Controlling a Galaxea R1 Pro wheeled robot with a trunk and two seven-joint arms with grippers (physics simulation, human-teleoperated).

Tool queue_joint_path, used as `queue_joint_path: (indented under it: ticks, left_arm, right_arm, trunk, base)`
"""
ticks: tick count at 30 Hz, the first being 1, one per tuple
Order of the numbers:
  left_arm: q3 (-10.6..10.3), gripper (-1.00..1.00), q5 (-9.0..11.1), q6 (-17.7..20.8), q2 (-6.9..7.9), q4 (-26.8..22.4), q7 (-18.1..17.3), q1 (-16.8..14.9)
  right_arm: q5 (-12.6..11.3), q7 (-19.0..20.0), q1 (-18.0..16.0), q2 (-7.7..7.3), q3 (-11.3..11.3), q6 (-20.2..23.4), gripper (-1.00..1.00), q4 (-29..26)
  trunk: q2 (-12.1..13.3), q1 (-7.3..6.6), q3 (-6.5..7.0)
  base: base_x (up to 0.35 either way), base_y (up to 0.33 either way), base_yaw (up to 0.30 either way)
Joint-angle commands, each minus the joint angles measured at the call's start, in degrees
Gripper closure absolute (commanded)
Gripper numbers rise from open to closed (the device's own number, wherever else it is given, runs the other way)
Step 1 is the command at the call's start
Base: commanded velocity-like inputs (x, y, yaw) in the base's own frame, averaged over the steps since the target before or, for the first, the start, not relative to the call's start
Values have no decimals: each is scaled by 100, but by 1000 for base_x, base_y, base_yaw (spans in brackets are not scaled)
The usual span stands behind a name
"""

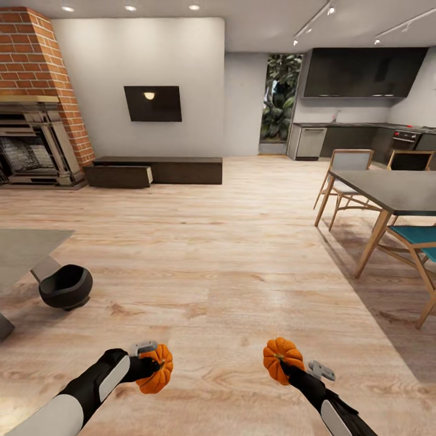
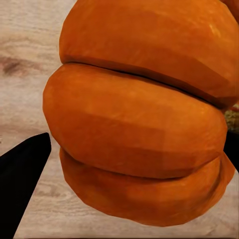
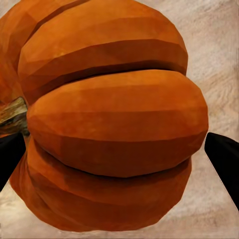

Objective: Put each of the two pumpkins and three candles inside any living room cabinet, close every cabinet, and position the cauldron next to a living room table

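My left gripper point(image 1: 150, 367) is shut on one orange ribbed pumpkin point(image 1: 158, 369) point(image 2: 139, 114), held low over the wooden floor. My right gripper point(image 1: 289, 365) is shut on the other pumpkin point(image 1: 281, 359) point(image 3: 109, 124). The black cauldron point(image 1: 65, 286) stands on the floor at the left, upright with its mouth facing up, close beside a leg of the grey coffee table point(image 1: 24, 248). The long low dark brown cabinet point(image 1: 157, 170) stands far ahead against the wall, with its left drawer point(image 1: 118, 176) pulled out. The candles are out of view.
A brick fireplace point(image 1: 33, 115) is at the far left. A dark dining table point(image 1: 393, 191) with wooden chairs point(image 1: 345, 178) stands at the right. The kitchen point(image 1: 363, 121) lies beyond it. Open wooden floor point(image 1: 230, 242) stretches between me and the cabinet.
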Motion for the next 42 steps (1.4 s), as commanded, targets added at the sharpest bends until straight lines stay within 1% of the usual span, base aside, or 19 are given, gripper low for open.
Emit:
queue_joint_path:
  ticks: [1, 4, 7, 21, 30, 35, 42]
  left_arm:
    - [-42, 100, 49, 14, 3, -16, 71, -3]
    - [-14, 100, 56, 14, 3, -57, 31, -3]
    - [-38, 100, 56, 12, 6, -74, 16, -3]
    - [-66, 100, 49, -1, 5, -76, 33, -3]
    - [-65, 100, 48, -27, 4, -31, 47, -3]
    - [-62, 100, 48, -40, 0, -18, 49, -3]
    - [-62, 100, 48, -42, 3, -18, 29, -3]
  right_arm:
    - [-52, 4, 0, 21, 12, -22, 100, -4]
    - [-51, 9, -1, 66, 16, -89, 100, -6]
    - [-50, 10, -1, 85, 17, -108, 100, -6]
    - [-51, -2, 0, 91, 11, -122, 100, -6]
    - [-130, -7, 0, 91, 2, -137, 100, 2]
    - [-124, -7, 0, 91, 1, -378, 100, 8]
    - [-121, -7, 0, 91, 0, -449, 100, 10]
  trunk:
    - [39, -23, 13]
    - [160, -89, 67]
    - [280, -155, 121]
    - [841, -462, 372]
    - [1202, -660, 534]
    - [1403, -770, 623]
    - [1684, -924, 749]
  base:
    - [0, 0, 0]
    - [0, 0, 0]
    - [0, 0, 0]
    - [0, 0, 0]
    - [0, 0, 0]
    - [0, 0, 0]
    - [0, 0, 0]
